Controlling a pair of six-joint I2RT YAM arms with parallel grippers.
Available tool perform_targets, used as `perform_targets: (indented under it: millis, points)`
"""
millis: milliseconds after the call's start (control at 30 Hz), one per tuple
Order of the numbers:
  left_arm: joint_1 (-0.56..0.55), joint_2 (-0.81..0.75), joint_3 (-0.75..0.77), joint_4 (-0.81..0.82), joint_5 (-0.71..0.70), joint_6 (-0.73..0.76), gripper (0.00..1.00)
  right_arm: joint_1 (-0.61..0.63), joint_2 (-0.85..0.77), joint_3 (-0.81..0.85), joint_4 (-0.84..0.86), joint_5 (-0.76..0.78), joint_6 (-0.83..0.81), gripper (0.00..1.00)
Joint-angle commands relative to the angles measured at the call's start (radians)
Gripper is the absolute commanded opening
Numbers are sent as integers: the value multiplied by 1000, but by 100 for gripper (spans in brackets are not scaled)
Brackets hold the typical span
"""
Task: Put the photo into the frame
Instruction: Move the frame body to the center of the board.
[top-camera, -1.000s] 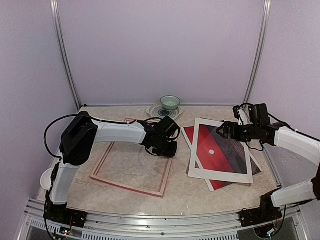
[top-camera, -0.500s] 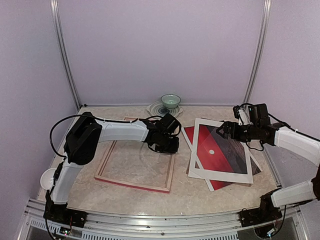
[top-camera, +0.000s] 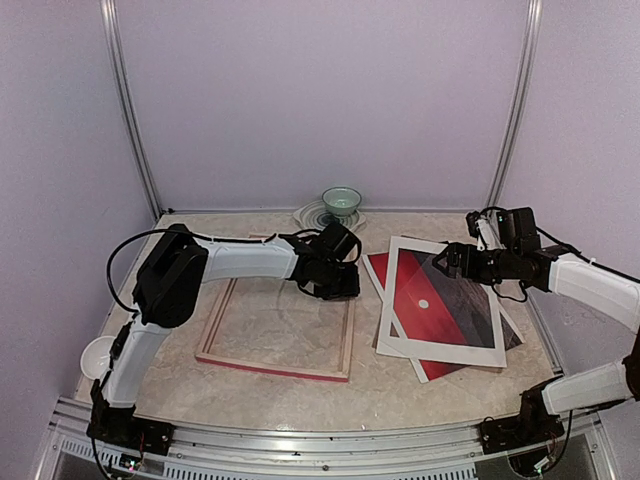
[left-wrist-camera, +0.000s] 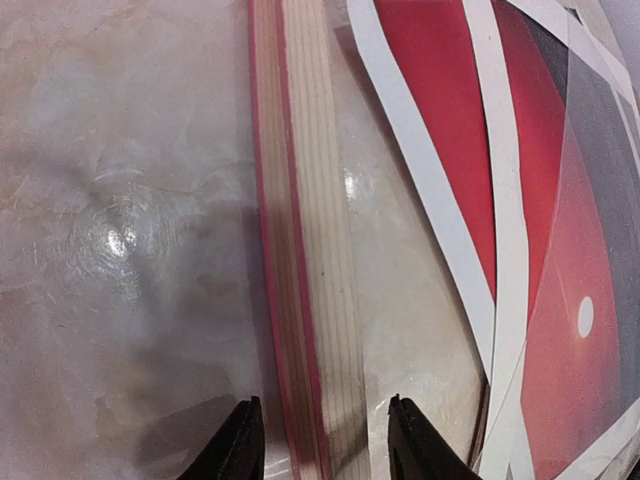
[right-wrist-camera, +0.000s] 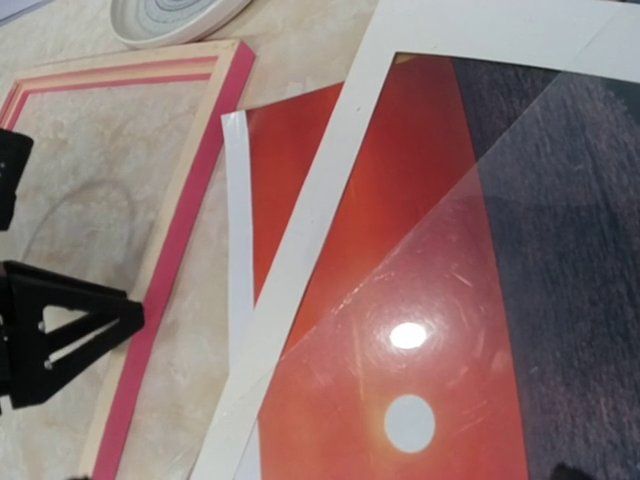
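Observation:
The frame lies flat at the table's left middle, pale back up, pink at its edges. My left gripper is low over its right rail. In the left wrist view its jaws stand open astride the right rail, with a small gap on each side of it. The photo lies right of the frame, under a white mat and a clear sheet. It also shows in the right wrist view. My right gripper hovers over the photo's far edge; its fingers do not show clearly.
A green bowl and a ringed plate sit at the back edge, just beyond the frame. A white round object sits at the left edge. The frame's right rail lies close to the photo's left border.
My left gripper has moved right and a little back, and the frame has slid right with it and turned squarer to the table. The right arm has not moved.

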Motion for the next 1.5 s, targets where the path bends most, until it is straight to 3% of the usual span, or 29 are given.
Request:
perform_targets:
  millis: [0, 267, 367, 533, 733, 1033, 1467]
  points:
    - [3, -33, -35, 35, -52, -38, 46, 12, -1, -7, -9, 15, 6, 99]
    - [16, -249, -236, 35, -181, 0, 60, 12, 9, -8, -29, 66, 5, 99]
    - [37, -343, -310, 20, -250, 41, 71, 12, 27, 0, -46, 108, 16, 99]
    - [38, -436, -340, 34, -210, 172, 98, 11, 62, -5, -55, 171, 63, 99]
    - [-19, -441, -276, 95, -38, 301, 99, -14, 78, -13, -67, 213, 107, 99]
    - [-112, -238, -22, -39, 114, 367, 99, -84, 67, -53, -94, 216, 113, 99]
    - [-137, -120, 25, -84, 224, 360, 99, -94, 147, -89, -57, 170, 124, 99]
